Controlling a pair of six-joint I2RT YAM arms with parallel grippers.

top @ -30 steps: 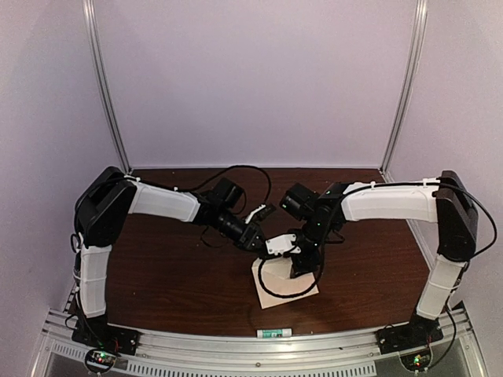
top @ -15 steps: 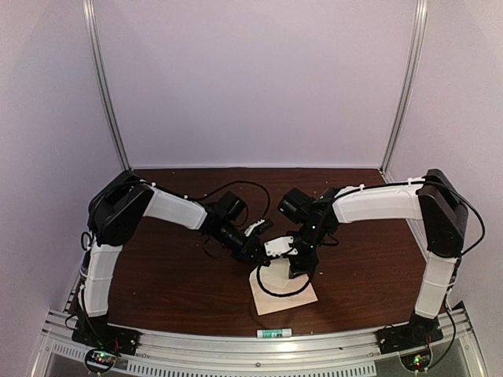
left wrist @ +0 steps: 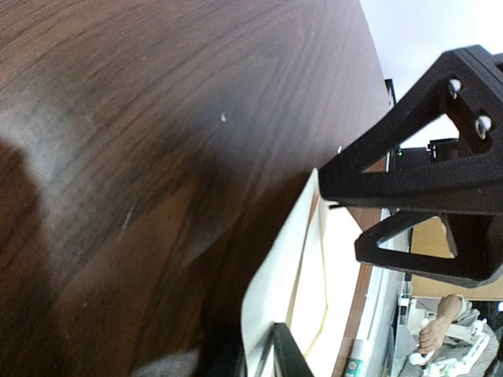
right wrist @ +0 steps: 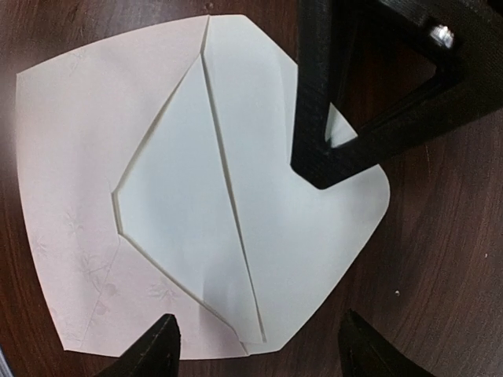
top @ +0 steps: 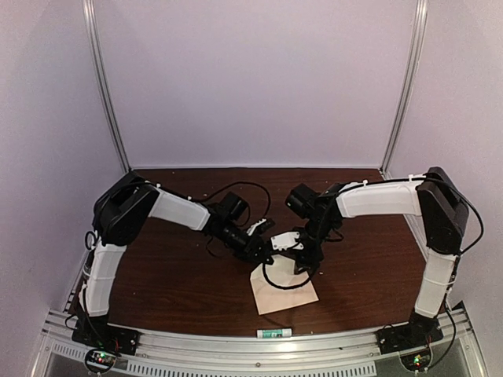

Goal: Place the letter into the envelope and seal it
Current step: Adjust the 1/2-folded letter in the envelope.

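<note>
A cream-tan paper envelope with diagonal seams is seen lying flat on the dark brown wooden bench, near its front edge, with its pointed flap turned open and its pale inner side shown. In the V-shaped mouth of the pocket a paler plain surface is exposed; whether that is the letter or the lining cannot be told. The right hand is held above the envelope with its fingers spread wide and nothing between them. The left hand is set at the envelope's far-left corner; its fingers are seen only narrowly apart with the paper's edge between them, and whether the paper is gripped cannot be told. A black cable is looped over the envelope. A small white and green tube is laid on the aluminium rail in front. The bench is enclosed by pale lilac walls and two metal uprights.
</note>
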